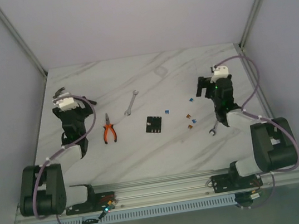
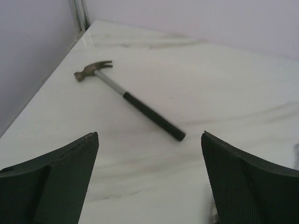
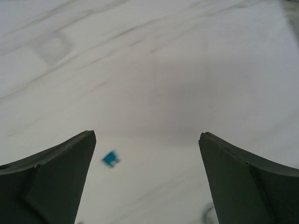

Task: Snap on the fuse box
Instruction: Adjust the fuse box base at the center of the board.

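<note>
The fuse box [image 1: 153, 124] lies flat near the middle of the white marbled desk [image 1: 132, 72], between the two arms and touched by neither; it is a small black block with a few pale specks along its near edge, and from above its slots are too small to tell what sits in them.

To its right, five loose fuses are scattered on the desk and apart from it: a blue fuse [image 1: 166, 111] just beside its far right corner, another blue one [image 1: 190, 101] farther right, and a near cluster of amber [image 1: 186, 117], blue [image 1: 192, 121] and amber [image 1: 189, 127].

Left of the fuse box lie orange-handled pliers [image 1: 108, 130], and farther back a silver wrench [image 1: 131, 103]; a second wrench [image 1: 214, 129] lies close by the right arm [image 1: 221, 96].

The left arm [image 1: 72, 121] reaches over the far left of the desk; the left jaws stand wide apart and hold nothing, with a claw hammer [image 2: 126, 98] lying on the desk beyond them.

The right jaws are likewise wide apart and empty, above bare desk; a blurred blue fuse [image 3: 110, 159] lies just beside the left finger [image 3: 51, 182].
</note>
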`<state>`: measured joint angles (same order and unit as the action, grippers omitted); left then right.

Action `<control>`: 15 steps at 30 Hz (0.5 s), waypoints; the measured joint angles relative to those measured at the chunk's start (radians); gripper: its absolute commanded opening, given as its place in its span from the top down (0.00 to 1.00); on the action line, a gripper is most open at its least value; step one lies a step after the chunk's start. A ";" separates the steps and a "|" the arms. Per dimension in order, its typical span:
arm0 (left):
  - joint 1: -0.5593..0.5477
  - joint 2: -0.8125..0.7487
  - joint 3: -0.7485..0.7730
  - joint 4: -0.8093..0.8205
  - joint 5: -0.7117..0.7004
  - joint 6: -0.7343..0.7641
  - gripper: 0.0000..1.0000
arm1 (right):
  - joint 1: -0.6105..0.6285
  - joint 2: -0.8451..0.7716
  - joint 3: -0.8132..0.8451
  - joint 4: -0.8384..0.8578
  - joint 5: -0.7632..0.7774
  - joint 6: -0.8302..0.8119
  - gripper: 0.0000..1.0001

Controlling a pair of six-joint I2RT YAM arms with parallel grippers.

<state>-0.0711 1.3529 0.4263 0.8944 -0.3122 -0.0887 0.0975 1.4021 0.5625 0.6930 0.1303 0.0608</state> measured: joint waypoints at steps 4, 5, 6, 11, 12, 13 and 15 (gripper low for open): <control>0.000 -0.108 0.061 -0.156 0.029 -0.143 0.00 | 0.128 0.005 0.095 -0.177 -0.038 0.024 0.03; 0.001 -0.120 0.073 -0.186 0.050 -0.181 0.00 | 0.160 0.014 0.122 -0.213 -0.050 0.029 0.05; 0.002 -0.127 0.086 -0.220 0.080 -0.225 0.00 | 0.195 0.029 0.154 -0.252 -0.064 0.035 0.06; 0.002 -0.114 0.109 -0.331 0.266 -0.411 0.00 | 0.352 0.127 0.286 -0.378 -0.111 0.065 0.11; 0.000 -0.107 0.109 -0.346 0.301 -0.439 0.00 | 0.381 0.153 0.308 -0.396 -0.117 0.074 0.12; -0.003 -0.100 0.109 -0.359 0.330 -0.465 0.00 | 0.409 0.182 0.328 -0.409 -0.126 0.083 0.13; -0.015 -0.090 0.106 -0.382 0.386 -0.510 0.00 | 0.455 0.240 0.368 -0.435 -0.136 0.102 0.17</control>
<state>-0.0864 1.2625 0.5327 0.5125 0.0742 -0.5991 0.5526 1.6417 0.9306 0.2581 -0.0059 0.1631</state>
